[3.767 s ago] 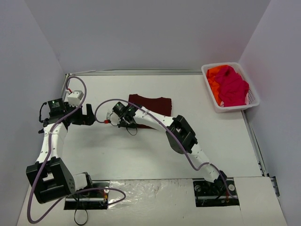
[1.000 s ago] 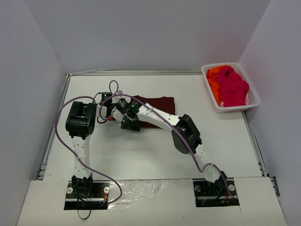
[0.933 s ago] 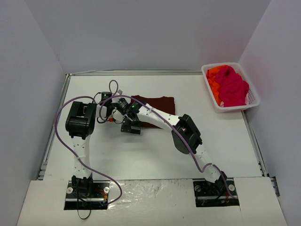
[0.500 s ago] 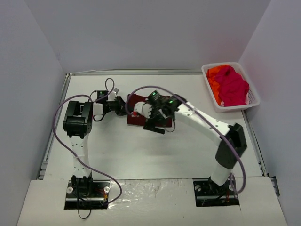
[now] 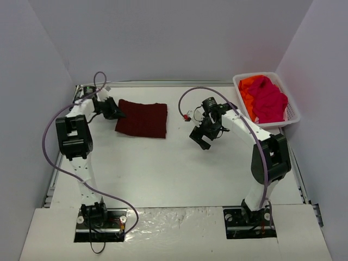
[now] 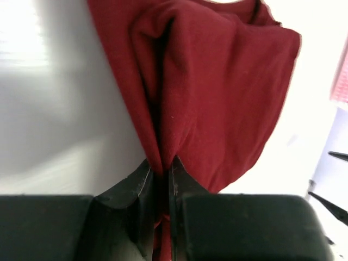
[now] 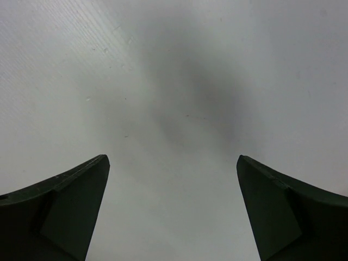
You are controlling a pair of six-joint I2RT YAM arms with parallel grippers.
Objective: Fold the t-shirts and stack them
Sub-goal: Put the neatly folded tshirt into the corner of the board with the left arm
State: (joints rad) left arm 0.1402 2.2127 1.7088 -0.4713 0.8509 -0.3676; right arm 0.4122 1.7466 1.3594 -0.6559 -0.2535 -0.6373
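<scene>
A folded dark maroon t-shirt (image 5: 143,119) lies flat at the back left of the table. My left gripper (image 5: 112,112) sits at its left edge, shut on a pinch of the maroon t-shirt (image 6: 212,92), which bunches between the black fingers (image 6: 138,187). My right gripper (image 5: 204,137) hovers over bare table right of centre, open wide with nothing between its fingertips (image 7: 70,196). A bright pink t-shirt (image 5: 268,100) and an orange t-shirt (image 5: 247,89) lie heaped in the basket.
The white lattice basket (image 5: 243,111) stands at the back right against the wall. Purple cables loop from both arms over the table. Grey walls close in the left, back and right sides.
The maroon t-shirt has slid left toward the back left corner with my left gripper. My right gripper has let go, opened wide and swung right, away from the shirt.
</scene>
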